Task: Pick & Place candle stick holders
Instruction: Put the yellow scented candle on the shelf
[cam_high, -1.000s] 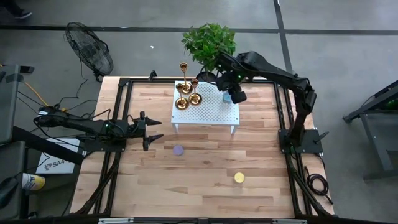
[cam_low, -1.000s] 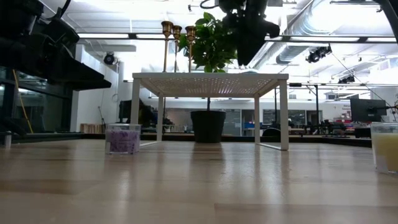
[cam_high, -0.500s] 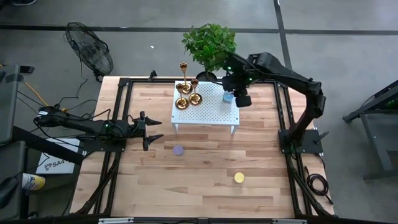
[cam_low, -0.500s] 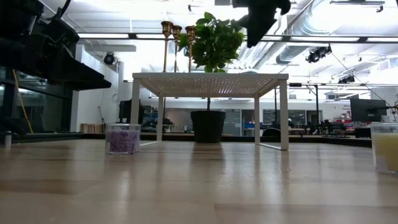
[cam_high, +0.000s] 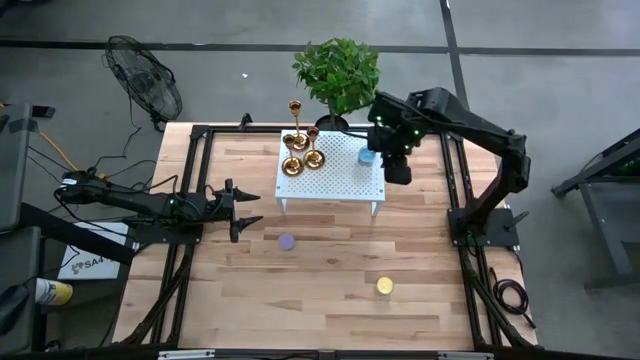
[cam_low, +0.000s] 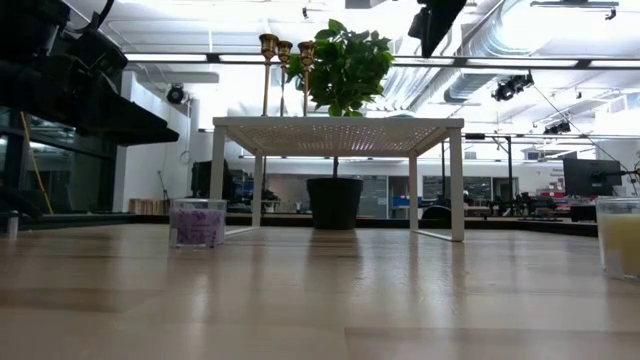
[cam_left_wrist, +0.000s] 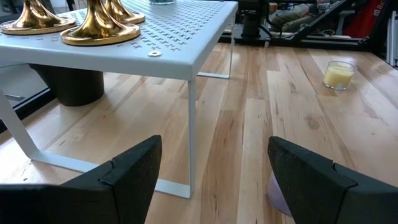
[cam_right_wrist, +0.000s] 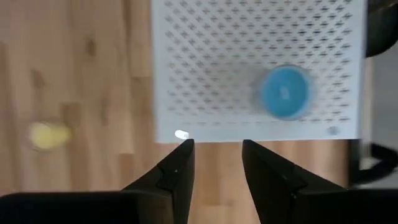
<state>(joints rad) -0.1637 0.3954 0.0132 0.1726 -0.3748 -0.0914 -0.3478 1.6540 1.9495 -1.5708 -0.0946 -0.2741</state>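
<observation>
Three gold candle stick holders (cam_high: 300, 150) stand on their round bases at the far left corner of a white perforated stand (cam_high: 340, 180). Their tops show in the low view (cam_low: 285, 47) and three bases in the left wrist view (cam_left_wrist: 99, 28). My right gripper (cam_high: 397, 172) is open and empty, high above the stand's right near edge (cam_right_wrist: 214, 155). A blue candle (cam_right_wrist: 284, 93) rests on the stand just beyond it. My left gripper (cam_high: 245, 208) is open and empty, low over the table left of the stand (cam_left_wrist: 214, 180).
A potted plant (cam_high: 337, 70) stands behind the stand. A purple candle (cam_high: 287, 241) sits on the table in front of the stand, and a yellow candle (cam_high: 384, 286) sits nearer the front right. The stand's thin legs (cam_left_wrist: 191, 134) face my left gripper.
My right gripper has gone up and toward the table's right and near edges, away from the blue candle, which stays on the stand. The holders have not moved.
</observation>
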